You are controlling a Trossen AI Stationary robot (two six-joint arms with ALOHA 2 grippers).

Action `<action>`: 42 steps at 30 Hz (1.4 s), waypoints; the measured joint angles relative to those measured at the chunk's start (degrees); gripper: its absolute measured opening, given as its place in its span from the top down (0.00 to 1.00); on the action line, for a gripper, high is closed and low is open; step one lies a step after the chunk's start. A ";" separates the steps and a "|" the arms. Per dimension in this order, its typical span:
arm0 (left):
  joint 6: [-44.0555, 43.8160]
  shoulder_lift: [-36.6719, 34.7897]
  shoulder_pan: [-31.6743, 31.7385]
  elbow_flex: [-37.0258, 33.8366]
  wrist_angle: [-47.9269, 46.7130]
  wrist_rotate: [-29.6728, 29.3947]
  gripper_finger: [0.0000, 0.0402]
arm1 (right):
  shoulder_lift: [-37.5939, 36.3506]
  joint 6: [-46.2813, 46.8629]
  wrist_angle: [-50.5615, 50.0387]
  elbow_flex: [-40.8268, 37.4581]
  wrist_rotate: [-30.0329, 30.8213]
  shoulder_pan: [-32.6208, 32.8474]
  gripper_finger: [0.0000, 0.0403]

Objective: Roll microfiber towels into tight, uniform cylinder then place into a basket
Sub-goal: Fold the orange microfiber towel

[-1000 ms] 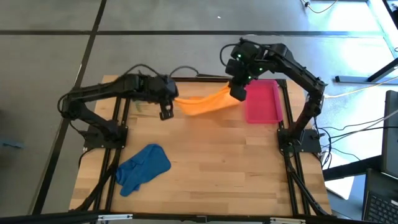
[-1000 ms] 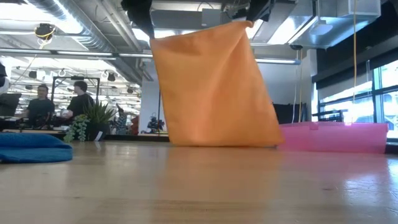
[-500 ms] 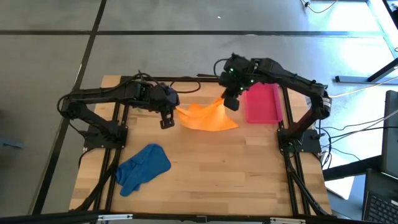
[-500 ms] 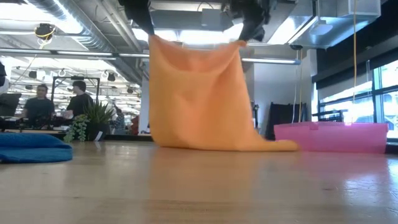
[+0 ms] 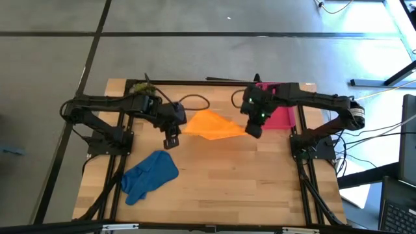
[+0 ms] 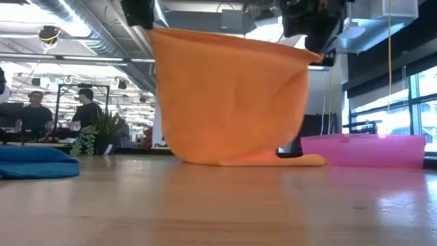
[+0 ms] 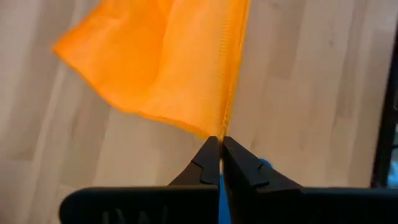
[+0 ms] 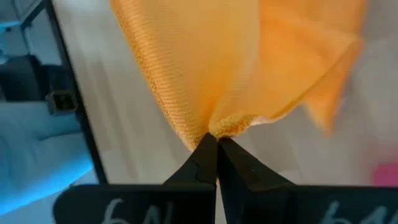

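**Two grippers hold an orange towel stretched above the table**

High view, from above: a wooden table [image 5: 221, 182] with a dark arm on each side. The left gripper [image 5: 171, 140] and the right gripper [image 5: 254, 130] each pinch one corner of the orange towel [image 5: 211, 125], which spans the gap between them near the table's far middle. The blue towel [image 5: 149, 175] lies crumpled near the front left, well apart from both grippers. The pink basket [image 5: 286, 117] sits at the far right, partly hidden by the right arm; no towel shows in the part that is visible.

Low view, level with the table: the orange towel hangs like a curtain from its two held top corners, its lower edge bunched on the wood. The basket stands just beside it on the right, nothing showing above its rim. The blue towel is a low heap at far left. People stand in the room behind, near a green plant [image 6: 99, 133].

Left wrist view: the fingers [image 7: 208, 163] are clamped shut on a thin corner of orange cloth.

Right wrist view: the fingers [image 8: 208, 155] are likewise closed on a bunched corner.

Risks, as a judgement: both holds are on very little fabric, so a pull apart could slip a corner free. The bunched lower edge may lie down creased, giving an uneven roll. The trailing cloth could also snag the basket.
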 joint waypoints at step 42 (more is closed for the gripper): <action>24.85 -0.79 27.88 16.20 11.92 -19.56 1.00 | -0.75 -26.60 18.95 17.48 18.20 -22.79 0.99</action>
